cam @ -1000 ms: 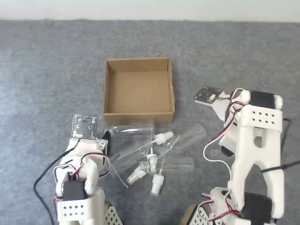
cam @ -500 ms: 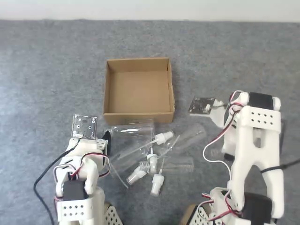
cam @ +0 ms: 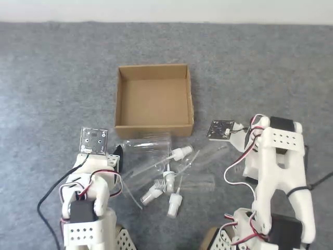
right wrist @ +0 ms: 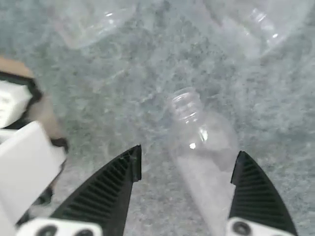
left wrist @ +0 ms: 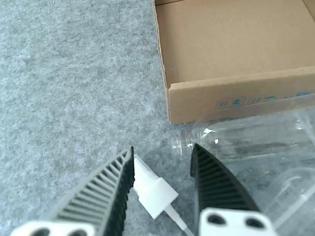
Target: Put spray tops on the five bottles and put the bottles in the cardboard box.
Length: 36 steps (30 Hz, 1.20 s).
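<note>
Bottles (cam: 197,183): clear ones, all on their sides in a loose heap mid-bench, just in front of the cardboard box (cam: 153,101).
Long bottle (cam: 148,142): lies along the box's near wall, pretty much touching it, with its mouth toward the bench's left edge.
Spray tops (cam: 174,203): white, mixed in among the bottles with their tubes crossing.
Left claw (left wrist: 162,152): jaws apart, with one spray top (left wrist: 155,189) lying between them, right by the long bottle's mouth.
Right claw (right wrist: 189,151): jaws apart on either side of a small bottle (right wrist: 202,162) that's lying flat, mouth pointing away from the claw.
Bench (cam: 57,78): the box sits well apart from the far edge.
</note>
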Available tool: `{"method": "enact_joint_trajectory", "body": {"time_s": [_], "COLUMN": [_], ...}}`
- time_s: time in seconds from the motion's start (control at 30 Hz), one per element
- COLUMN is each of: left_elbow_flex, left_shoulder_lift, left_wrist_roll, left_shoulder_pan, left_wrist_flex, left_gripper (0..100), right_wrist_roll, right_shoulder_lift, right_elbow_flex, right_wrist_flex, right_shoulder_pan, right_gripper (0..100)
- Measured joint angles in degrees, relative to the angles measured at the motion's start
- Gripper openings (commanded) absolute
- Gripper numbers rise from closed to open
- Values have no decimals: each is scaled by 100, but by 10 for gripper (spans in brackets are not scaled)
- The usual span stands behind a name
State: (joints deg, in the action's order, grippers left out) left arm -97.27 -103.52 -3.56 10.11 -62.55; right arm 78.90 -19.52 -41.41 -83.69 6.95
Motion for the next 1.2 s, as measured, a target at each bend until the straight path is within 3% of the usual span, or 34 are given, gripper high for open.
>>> {"method": "enact_joint_trajectory", "body": {"time_s": [0.3,0.53,1.2], "left_elbow_flex": [0,0,0], "left_shoulder_lift": [0,0,0], "left_wrist_roll": [0,0,0], "left_shoulder_pan": [0,0,0], "left_wrist_flex": [0,0,0], "left_gripper": [178,178,178], "right_wrist_roll": [0,-26,-2242], "right_shoulder_lift": [0,0,0], "right_elbow_flex": [-633,-642,-642], "right_wrist_flex": [1196,1336,2303], "right_shoulder_pan": [9,9,9], "right_gripper": [263,263,264]}}
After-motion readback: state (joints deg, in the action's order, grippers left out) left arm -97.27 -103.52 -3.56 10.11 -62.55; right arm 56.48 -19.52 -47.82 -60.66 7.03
